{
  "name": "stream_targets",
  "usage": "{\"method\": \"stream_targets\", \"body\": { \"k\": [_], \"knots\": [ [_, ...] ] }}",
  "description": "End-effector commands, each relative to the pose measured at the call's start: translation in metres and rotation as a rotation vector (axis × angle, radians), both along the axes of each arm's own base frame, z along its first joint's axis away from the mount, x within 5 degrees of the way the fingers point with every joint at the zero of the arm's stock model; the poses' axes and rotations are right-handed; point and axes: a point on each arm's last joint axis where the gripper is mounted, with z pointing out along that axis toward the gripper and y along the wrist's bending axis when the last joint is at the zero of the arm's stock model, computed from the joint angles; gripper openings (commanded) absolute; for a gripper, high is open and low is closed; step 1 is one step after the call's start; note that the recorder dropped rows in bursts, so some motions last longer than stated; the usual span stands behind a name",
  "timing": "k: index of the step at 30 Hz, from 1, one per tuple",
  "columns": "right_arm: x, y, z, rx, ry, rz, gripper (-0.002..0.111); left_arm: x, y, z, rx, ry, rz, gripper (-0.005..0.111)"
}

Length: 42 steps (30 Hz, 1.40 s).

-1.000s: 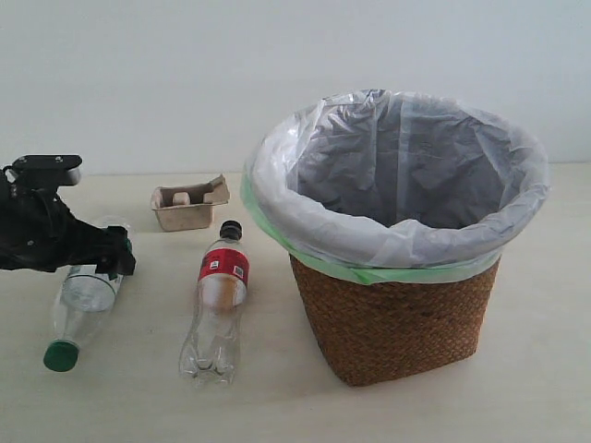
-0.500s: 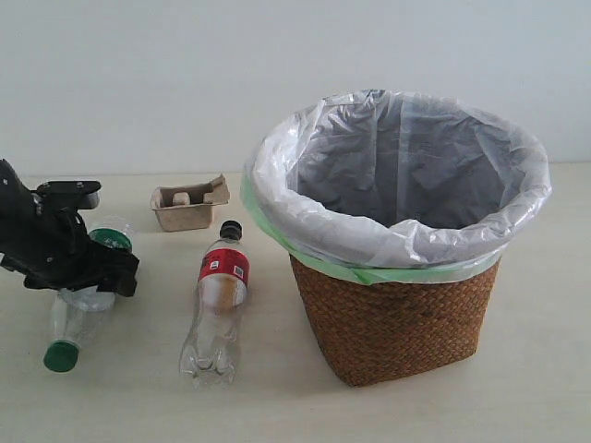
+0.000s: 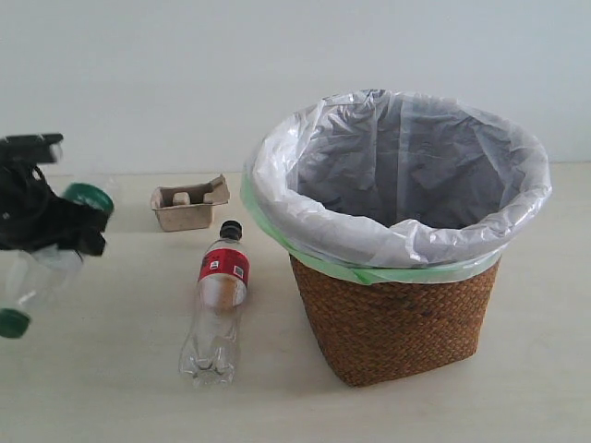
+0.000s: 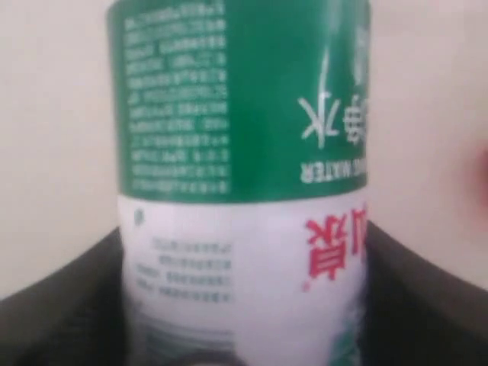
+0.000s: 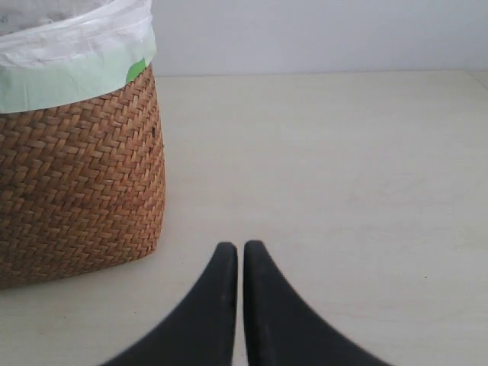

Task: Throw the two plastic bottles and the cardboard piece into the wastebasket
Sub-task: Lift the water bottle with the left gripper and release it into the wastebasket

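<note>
Left claw [image 3: 66, 233] is clamped on the green-cap bottle [image 3: 39, 272], around the label end. Your left wrist view confirms it: the green-white label fills the shot with a dark finger on each side.

Change from a second ago: that bottle was lying flat on the table [image 3: 120, 388] with the claw down over it. Half a second ago it was still lying there. Now it's fully off the surface, tilted, cap hanging low at the picture's left edge, label end up. The whole load has gone up and further left, away from the bin.

Cardboard tray [image 3: 185, 210] hasn't moved; it sits toward the back, on the table. Red-label bottle [image 3: 217, 305] also hasn't moved, lying flat with its black cap pointing to the back, just left of the wastebasket [image 3: 397, 323]. Nothing can be seen inside the liner, though its bottom is hidden.

Right claw [image 5: 240, 259] is pinched closed on nothing, tips touching, low over the table on the bin's far side. It's not in the exterior shot.

My read: the first pickup is secured, zero of three binned. You'll need to swing right, clear the rim, then let go. A grip near one end may let the bottle swing.
</note>
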Motion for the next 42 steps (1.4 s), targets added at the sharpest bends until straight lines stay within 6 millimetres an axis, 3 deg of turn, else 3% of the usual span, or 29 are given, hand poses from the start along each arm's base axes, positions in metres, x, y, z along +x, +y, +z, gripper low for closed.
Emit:
{"method": "stream_targets", "body": {
  "k": [1,8,13,15,18,22,25,28,30,33,35,36,37,38,42],
  "knots": [
    [0.000,-0.001,0.001,-0.010,-0.014,-0.006,0.000,-0.012,0.026,0.074,0.087,-0.153,0.085,0.004],
    [0.000,-0.001,0.001,-0.010,-0.014,-0.006,0.000,-0.041,0.064,0.197,0.419,-0.331,0.341,0.004],
    [0.000,-0.001,0.001,-0.010,-0.014,-0.006,0.000,-0.056,0.074,0.248,0.506,-0.372,0.427,0.004],
    [0.000,-0.001,0.001,-0.010,-0.014,-0.006,0.000,-0.059,0.074,0.257,0.505,-0.379,0.435,0.004],
    [0.000,-0.001,0.001,-0.010,-0.014,-0.006,0.000,-0.059,0.073,0.255,0.491,-0.361,0.424,0.004],
    [0.000,-0.001,0.001,-0.010,-0.014,-0.006,0.000,-0.048,0.065,0.229,0.456,-0.263,0.329,0.004],
    [0.000,-0.001,0.001,-0.010,-0.014,-0.006,0.000,-0.037,0.047,0.207,0.393,-0.209,0.228,0.004],
    [0.000,-0.001,0.001,-0.010,-0.014,-0.006,0.000,-0.029,0.004,0.192,0.262,-0.190,0.006,0.004],
    [0.000,-0.001,0.001,-0.010,-0.014,-0.006,0.000,-0.031,-0.032,0.194,0.140,-0.221,-0.165,0.004],
    [0.000,-0.001,0.001,-0.010,-0.014,-0.006,0.000,-0.044,-0.093,0.219,-0.146,-0.332,-0.464,0.005],
    [0.000,-0.001,0.001,-0.010,-0.014,-0.006,0.000,-0.057,-0.128,0.243,-0.348,-0.419,-0.632,0.022],
    [0.000,-0.001,0.001,-0.010,-0.014,-0.006,0.000,-0.065,-0.146,0.260,-0.433,-0.478,-0.670,0.058],
    [0.000,-0.001,0.001,-0.010,-0.014,-0.006,0.000,-0.067,-0.153,0.265,-0.436,-0.498,-0.668,0.078],
    [0.000,-0.001,0.001,-0.010,-0.014,-0.006,0.000,-0.069,-0.159,0.266,-0.393,-0.508,-0.670,0.108],
    [0.000,-0.001,0.001,-0.010,-0.014,-0.006,0.000,-0.066,-0.154,0.259,-0.291,-0.468,-0.616,0.103]
  ]
}}
